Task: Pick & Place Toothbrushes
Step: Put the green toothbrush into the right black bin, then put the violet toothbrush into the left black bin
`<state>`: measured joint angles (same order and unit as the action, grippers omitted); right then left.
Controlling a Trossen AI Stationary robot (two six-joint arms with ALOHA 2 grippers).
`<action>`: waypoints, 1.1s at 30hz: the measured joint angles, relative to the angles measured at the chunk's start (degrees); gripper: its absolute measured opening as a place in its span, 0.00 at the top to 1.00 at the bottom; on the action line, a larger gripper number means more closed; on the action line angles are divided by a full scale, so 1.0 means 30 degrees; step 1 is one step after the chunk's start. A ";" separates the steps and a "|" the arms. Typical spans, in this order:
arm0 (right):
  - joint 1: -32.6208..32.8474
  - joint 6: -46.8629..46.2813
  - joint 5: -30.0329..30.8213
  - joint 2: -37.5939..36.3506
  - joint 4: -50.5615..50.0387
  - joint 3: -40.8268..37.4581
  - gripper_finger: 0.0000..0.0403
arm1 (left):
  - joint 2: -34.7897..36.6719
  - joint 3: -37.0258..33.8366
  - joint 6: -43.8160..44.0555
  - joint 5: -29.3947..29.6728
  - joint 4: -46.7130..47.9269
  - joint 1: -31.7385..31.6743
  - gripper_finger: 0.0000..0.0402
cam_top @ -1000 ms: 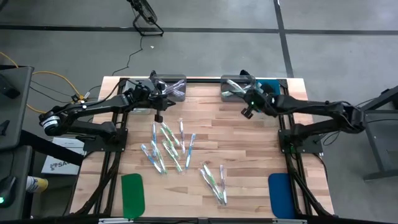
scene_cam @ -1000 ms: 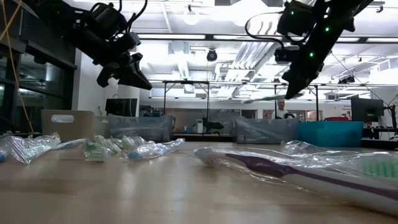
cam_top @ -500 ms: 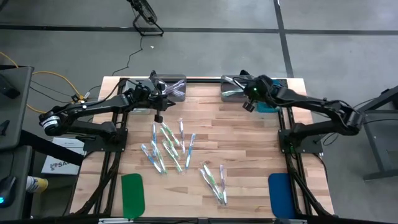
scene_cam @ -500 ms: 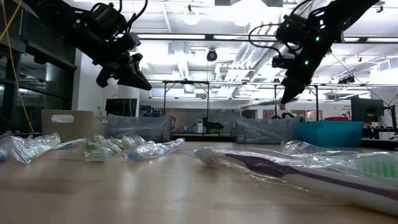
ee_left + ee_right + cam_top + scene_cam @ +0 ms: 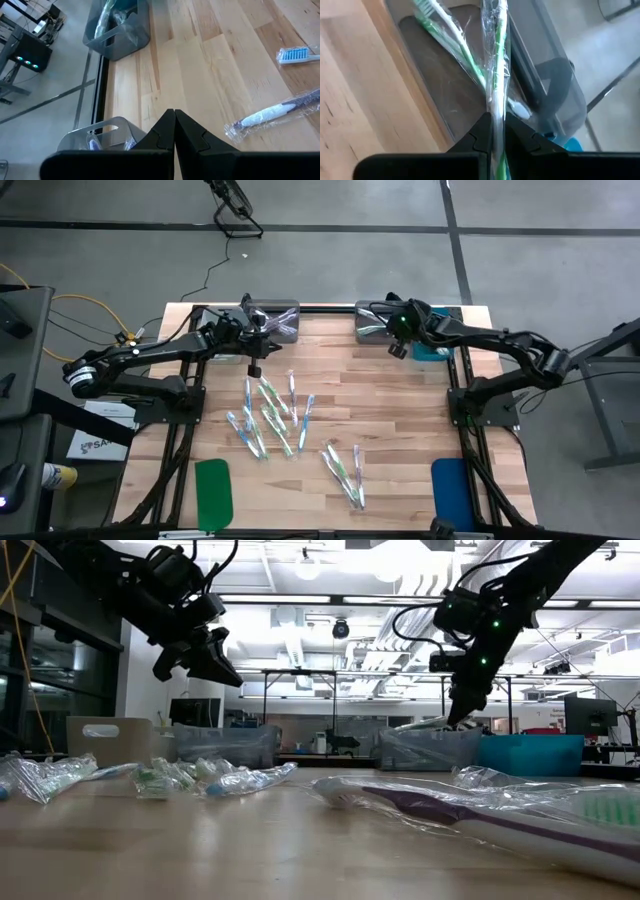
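Several wrapped toothbrushes [image 5: 270, 415] lie loose on the wooden table, a few more nearer the front [image 5: 345, 470]. My right gripper [image 5: 396, 350] hangs over the clear grey bin [image 5: 372, 326] at the far right, shut on a toothbrush with green accents [image 5: 493, 60]. Another green toothbrush [image 5: 445, 35] lies on that bin's floor. My left gripper [image 5: 254, 368] is shut with nothing in it, raised above the table beside the left grey bin [image 5: 275, 320], which holds wrapped toothbrushes. My right gripper pinches the wrapped toothbrush's handle [image 5: 493, 117] between its two fingers. They slant down toward the far edge, and the brush runs on forward past them. It is lifted clear, its free end [image 5: 415, 725] at the height of the bin's rim.
A teal bin [image 5: 434, 340] stands next to the right grey bin. A green pad [image 5: 213, 490] and a blue pad [image 5: 450, 492] lie at the near corners. Bare wood lies between the two bins and the toothbrush cluster.
My right gripper has gone toward the far edge and a little left, sinking and rolling, and carried the toothbrush over the right grey bin, down to about its rim.
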<state>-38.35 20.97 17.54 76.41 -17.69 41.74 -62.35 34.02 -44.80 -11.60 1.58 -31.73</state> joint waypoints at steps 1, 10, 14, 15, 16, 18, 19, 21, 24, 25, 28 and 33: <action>0.0000 0.0215 0.0120 0.0013 0.0074 0.0000 0.94 | 0.0000 0.0000 0.0000 0.0000 0.0000 0.0000 1.00; 0.0007 0.0594 0.0708 0.0011 0.0561 0.0007 0.84 | 0.0000 0.0000 -0.0011 0.0000 0.0109 0.0000 1.00; 0.0022 0.0597 0.1461 0.0011 0.0569 0.0007 0.75 | 0.0000 0.0000 -0.0015 0.0000 0.0109 0.0000 1.00; 0.0022 0.0583 0.1595 0.0011 0.0582 0.0007 0.73 | 0.0000 0.0000 -0.0018 0.0000 0.0117 0.0000 1.00; 0.0022 0.0506 0.1795 0.0011 0.0650 0.0007 0.71 | 0.0000 0.0000 -0.0022 0.0000 0.0117 0.0000 1.00; 0.0032 0.0159 0.2348 0.0011 0.0845 0.0007 0.66 | 0.0000 0.0000 -0.0022 0.0000 0.0117 -0.0001 1.00; 0.0036 -0.0215 0.2690 0.0011 0.0910 0.0007 0.64 | 0.0000 0.0000 -0.0029 0.0000 0.0116 0.0000 1.00; 0.0183 -0.1465 0.3245 0.0011 0.1139 0.0007 0.61 | 0.0000 0.0000 -0.0035 0.0000 0.0117 0.0000 1.00; 0.0596 -0.3824 0.3129 -0.0093 0.1187 0.0007 0.59 | 0.0000 0.0000 -0.0047 0.0000 0.0117 -0.0004 1.00; 0.0742 -0.4643 0.2862 -0.0165 0.1174 0.0007 0.59 | 0.0000 0.0000 -0.0058 0.0000 0.0117 0.0000 1.00; 0.1273 -0.6365 0.1824 -0.0563 0.1074 0.0007 0.59 | 0.0000 0.0000 -0.0058 0.0000 0.0173 -0.0007 1.00; 0.2152 -0.8274 0.1999 -0.1225 0.0487 0.0007 0.59 | 0.0000 0.0000 -0.0130 0.0000 0.0262 -0.0015 1.00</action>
<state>-31.89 -3.85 23.54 72.74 -16.23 41.76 -62.35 34.02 -45.19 -11.60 2.37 -31.77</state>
